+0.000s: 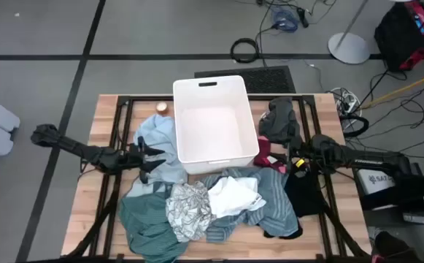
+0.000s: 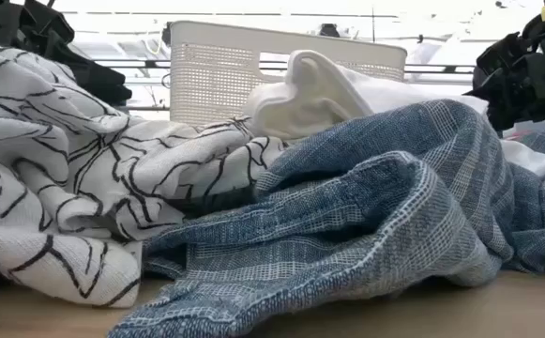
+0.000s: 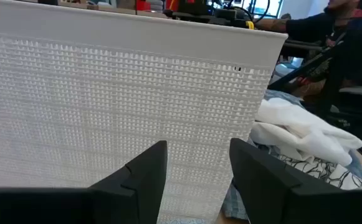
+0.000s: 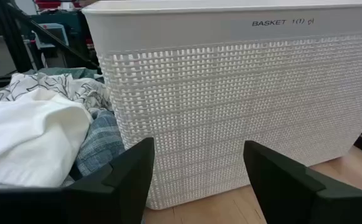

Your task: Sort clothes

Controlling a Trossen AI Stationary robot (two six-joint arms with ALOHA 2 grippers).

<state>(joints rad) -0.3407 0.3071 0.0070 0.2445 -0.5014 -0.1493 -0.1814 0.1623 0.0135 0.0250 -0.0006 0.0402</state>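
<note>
**Two grippers empty, both facing the bin**

Both arms sat low over the table [image 1: 102,109]. Left gripper [image 1: 152,157] hung over the light blue piece [image 1: 162,135], just beside the bin [image 1: 210,86]; its fingers [image 3: 144,177] were spread with nothing between them. Right gripper [image 1: 293,157] sat on the bin's other side near the maroon piece [image 1: 270,157], fingers [image 4: 131,171] likewise spread and empty.

Bin interior looked empty from above. Clothes lay outside it: teal piece [image 1: 149,223], patterned piece [image 1: 188,208], white piece [image 1: 232,196] and striped piece [image 1: 274,201] heaped along the near edge, overlapping. Dark grey piece [image 1: 279,118] lay right of the bin; a black piece [image 1: 305,193] lay below the right gripper.
</note>
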